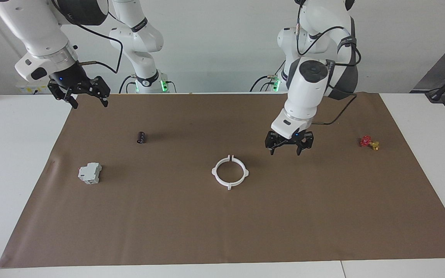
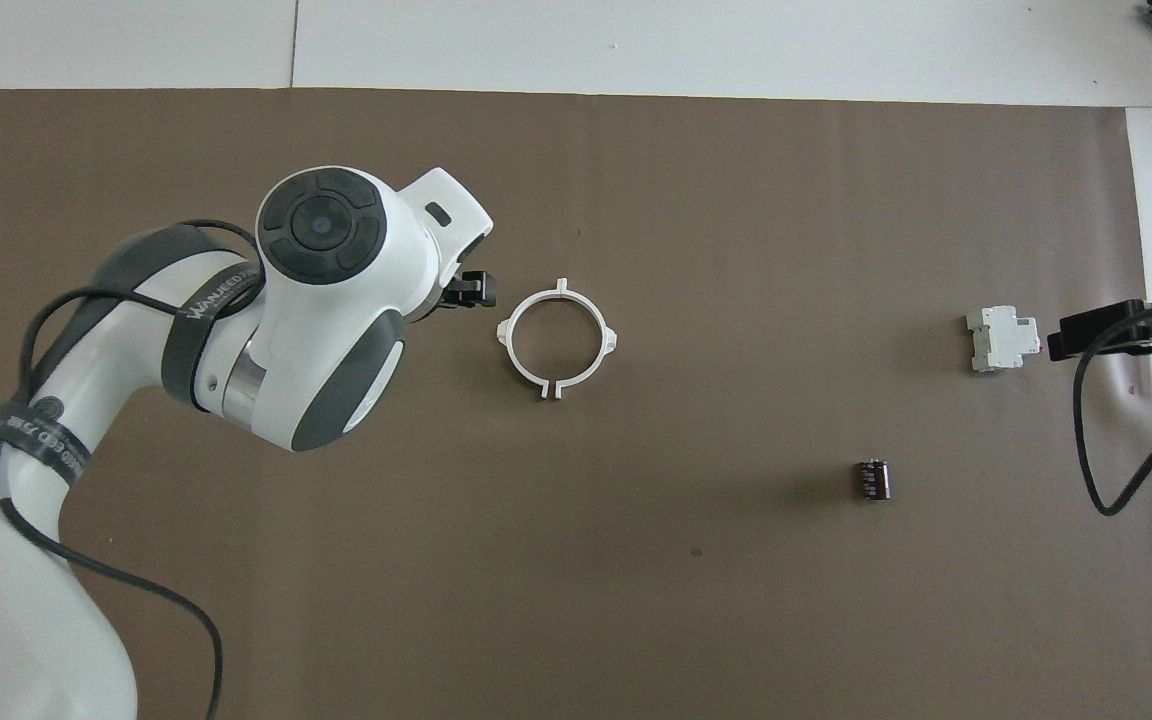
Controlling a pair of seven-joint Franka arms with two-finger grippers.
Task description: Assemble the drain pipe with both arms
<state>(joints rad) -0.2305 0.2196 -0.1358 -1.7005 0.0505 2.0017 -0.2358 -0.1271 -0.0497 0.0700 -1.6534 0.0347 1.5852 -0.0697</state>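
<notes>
Lying flat near the middle of the brown mat point(image 1: 323, 216), the drain pipe point(image 1: 230, 172) is showing us one white ring with a small gap, untouched. We are holding our left gripper point(image 1: 289, 148) up over the mat toward the left arm's end, apart from the ring, fingers spread and empty. Our right gripper point(image 1: 87, 98) is waiting, also spread and empty, over the mat's edge at the right arm's end.

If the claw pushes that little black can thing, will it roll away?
Probably. The small black cylinder lies on its side on the flat brown mat, so a sideways nudge would likely roll it. It looks small, so probably light too.
</notes>
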